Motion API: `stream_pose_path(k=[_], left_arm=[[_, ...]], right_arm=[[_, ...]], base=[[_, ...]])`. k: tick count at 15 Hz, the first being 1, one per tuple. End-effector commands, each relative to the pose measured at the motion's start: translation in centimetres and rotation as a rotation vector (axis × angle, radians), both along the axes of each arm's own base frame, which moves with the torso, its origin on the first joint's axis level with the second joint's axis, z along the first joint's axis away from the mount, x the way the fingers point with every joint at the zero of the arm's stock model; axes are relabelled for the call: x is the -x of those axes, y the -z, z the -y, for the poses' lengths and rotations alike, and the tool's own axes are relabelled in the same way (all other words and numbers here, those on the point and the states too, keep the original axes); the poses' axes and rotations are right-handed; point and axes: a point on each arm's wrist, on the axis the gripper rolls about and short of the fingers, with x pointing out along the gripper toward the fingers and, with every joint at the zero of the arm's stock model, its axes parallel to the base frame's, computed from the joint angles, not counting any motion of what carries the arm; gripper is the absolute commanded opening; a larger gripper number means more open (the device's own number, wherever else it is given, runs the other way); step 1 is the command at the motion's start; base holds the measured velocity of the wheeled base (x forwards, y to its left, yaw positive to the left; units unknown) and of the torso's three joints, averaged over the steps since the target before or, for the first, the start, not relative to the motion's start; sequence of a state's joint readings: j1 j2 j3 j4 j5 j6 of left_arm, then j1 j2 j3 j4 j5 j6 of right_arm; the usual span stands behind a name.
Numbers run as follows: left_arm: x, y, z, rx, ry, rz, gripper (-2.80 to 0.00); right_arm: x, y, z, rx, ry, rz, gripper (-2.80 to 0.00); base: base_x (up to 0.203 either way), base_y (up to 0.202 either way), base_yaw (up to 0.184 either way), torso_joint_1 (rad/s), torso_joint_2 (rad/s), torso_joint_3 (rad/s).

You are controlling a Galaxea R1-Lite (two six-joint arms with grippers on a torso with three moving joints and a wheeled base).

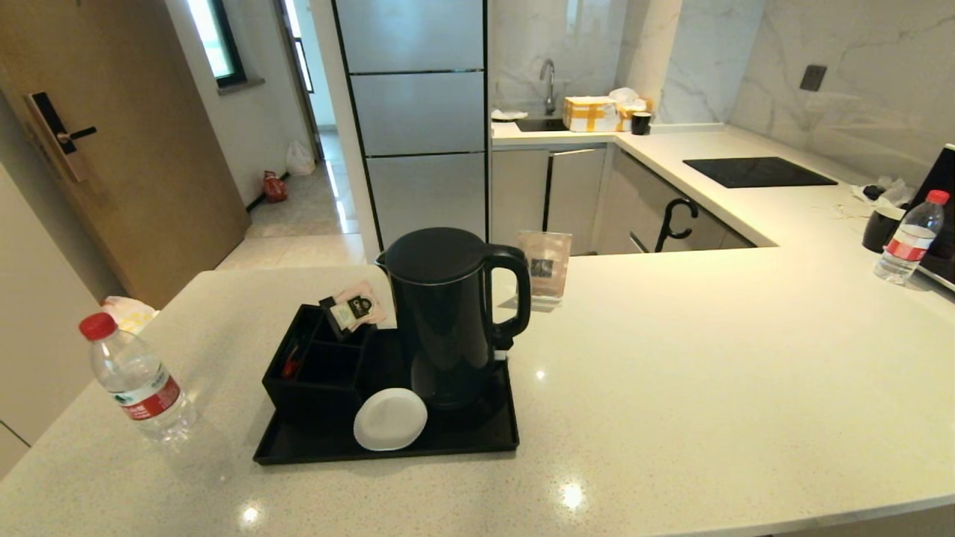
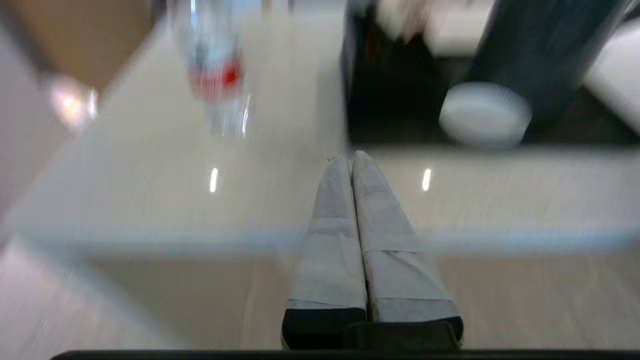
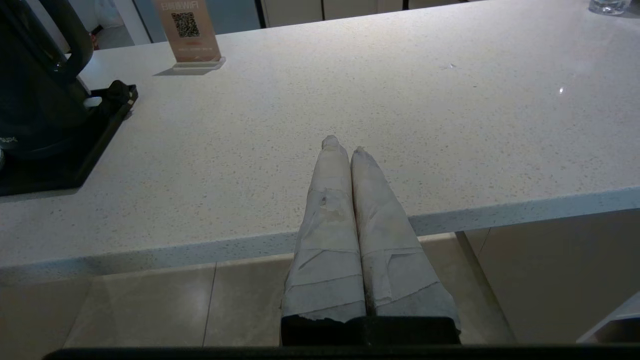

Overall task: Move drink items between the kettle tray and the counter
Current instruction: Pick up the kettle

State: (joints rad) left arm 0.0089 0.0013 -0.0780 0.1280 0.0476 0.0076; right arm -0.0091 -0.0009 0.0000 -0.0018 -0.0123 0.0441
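Pale stone desk carries two water bottles, one kettle on one tray; both pincers clenched, empty.

Kitchen interior, daylight from a window at far left, its dark frame set in a white wall. Wooden door on the left with an electronic lock and lever handle. Pale tiled floor runs down a corridor; two bags sit on it near the wall. Tall grey-panelled cabinet front with dark seams stands centre. Behind it, a marble-veined wall with a dark socket plate. Sink with a chrome tap in the far corner, a taped cardboard box beside it. Ceiling lamps reflect as bright spots on the glossy stone.
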Motion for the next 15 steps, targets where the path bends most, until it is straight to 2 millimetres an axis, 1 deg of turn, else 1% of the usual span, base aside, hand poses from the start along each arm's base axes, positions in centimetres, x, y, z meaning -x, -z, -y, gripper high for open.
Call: stream_pose_path(k=[1,2,15], left_arm=[[-0.58,0.30,0.06,-0.014,0.030,0.092,-2.80],[-0.55,0.85,0.11,-0.022,0.051,0.031,-2.80],[-0.62,0.79,0.11,-0.007,0.052,0.054,-2.80]], right_arm=[[-0.01,0.00,0.00,0.000,0.000,-0.001,-2.80],[-0.01,0.00,0.00,0.000,0.000,-0.001,-2.80],[-0.01,0.00,0.00,0.000,0.000,-0.001,-2.80]], base=[[0.000,0.000,0.000,0.000,0.00,0.000],[0.000,0.000,0.000,0.000,0.00,0.000],[0.000,0.000,0.000,0.000,0.00,0.000]])
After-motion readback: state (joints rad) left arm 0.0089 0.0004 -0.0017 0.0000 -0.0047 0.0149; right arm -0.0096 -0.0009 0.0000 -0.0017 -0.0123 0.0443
